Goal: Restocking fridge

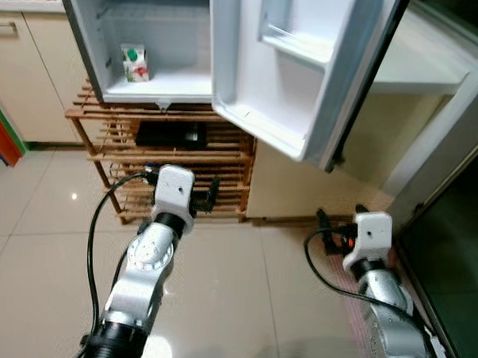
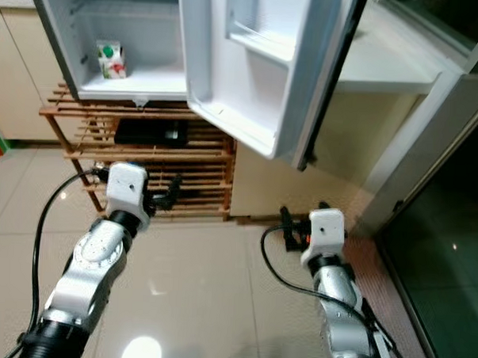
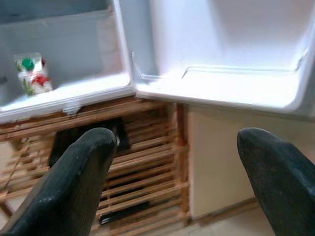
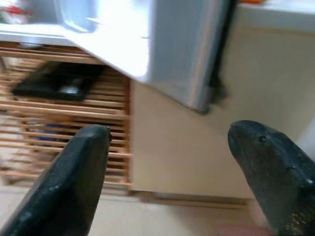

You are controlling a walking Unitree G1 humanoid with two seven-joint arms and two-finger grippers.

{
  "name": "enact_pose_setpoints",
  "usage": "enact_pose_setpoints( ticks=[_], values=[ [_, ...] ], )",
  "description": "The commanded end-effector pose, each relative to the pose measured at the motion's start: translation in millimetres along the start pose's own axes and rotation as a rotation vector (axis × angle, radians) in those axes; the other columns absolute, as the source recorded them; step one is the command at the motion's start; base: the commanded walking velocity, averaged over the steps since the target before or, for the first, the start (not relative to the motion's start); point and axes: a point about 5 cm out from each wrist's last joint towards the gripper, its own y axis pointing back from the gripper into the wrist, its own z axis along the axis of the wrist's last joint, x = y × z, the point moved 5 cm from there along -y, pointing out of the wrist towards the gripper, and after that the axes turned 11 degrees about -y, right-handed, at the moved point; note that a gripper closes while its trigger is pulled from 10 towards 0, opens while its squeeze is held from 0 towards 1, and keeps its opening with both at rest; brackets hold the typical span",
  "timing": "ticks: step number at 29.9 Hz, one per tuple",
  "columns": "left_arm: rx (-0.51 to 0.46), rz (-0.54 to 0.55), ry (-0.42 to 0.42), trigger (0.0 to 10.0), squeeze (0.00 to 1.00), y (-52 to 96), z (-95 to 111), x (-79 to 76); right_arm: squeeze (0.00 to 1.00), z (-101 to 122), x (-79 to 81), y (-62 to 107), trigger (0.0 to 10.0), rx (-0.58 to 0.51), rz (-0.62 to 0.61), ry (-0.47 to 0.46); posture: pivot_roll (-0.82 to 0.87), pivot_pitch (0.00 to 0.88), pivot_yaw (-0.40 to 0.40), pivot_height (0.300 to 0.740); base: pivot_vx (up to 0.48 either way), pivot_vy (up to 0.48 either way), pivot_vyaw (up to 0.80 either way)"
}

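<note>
Small white fridge [image 1: 160,84] stood on a wooden slatted rack [image 1: 224,158], its door [image 1: 295,70] swung wide open toward the robot's right. One small carton [image 1: 134,63] with green and red print sat upright on the fridge floor, near its front left corner, touching nothing else. Door shelf [image 3: 236,81] held nothing. A flat black device [image 1: 171,134] lay on the rack's upper shelf, just under the fridge. Left gripper [image 1: 207,197] hung in front of the rack, below the fridge, fingers [image 3: 74,182] spread wide, holding nothing. Right gripper [image 1: 326,227] was low over the tiled floor [image 1: 242,298], near the beige cabinet [image 1: 302,190] under the open door, fingers [image 4: 69,182] also wide apart, holding nothing.
</note>
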Motion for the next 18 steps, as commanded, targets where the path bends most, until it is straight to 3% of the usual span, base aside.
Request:
enact_pose_setpoints(
  ticks=[1, 15, 18],
  values=[
    [-0.020, -0.014, -0.001, 10.0, 0.00, 0.7, 5.1, -2.4, 0.00, -0.9, -4.2, 0.6, 10.0, 0.008, -0.008, 0.011, -0.05, 0.000, 0.004, 0.740, 0.412, 0.240, 0.00],
    [-0.024, -0.025, 0.013, 10.0, 0.00, 1.3, 6.0, -5.7, 0.00, -2.3, -4.2, -0.7, 10.0, 0.012, -0.011, 0.007, -0.05, 0.000, 0.005, 0.740, 0.442, 0.000, 0.00],
    [-0.020, -0.037, -0.018, 10.0, 0.00, 0.5, 6.1, -8.3, 0.00, -2.8, -4.4, -0.8, 10.0, 0.014, -0.012, 0.008, -0.05, 0.000, 0.005, 0.740, 0.457, 0.000, 0.00]
  ],
)
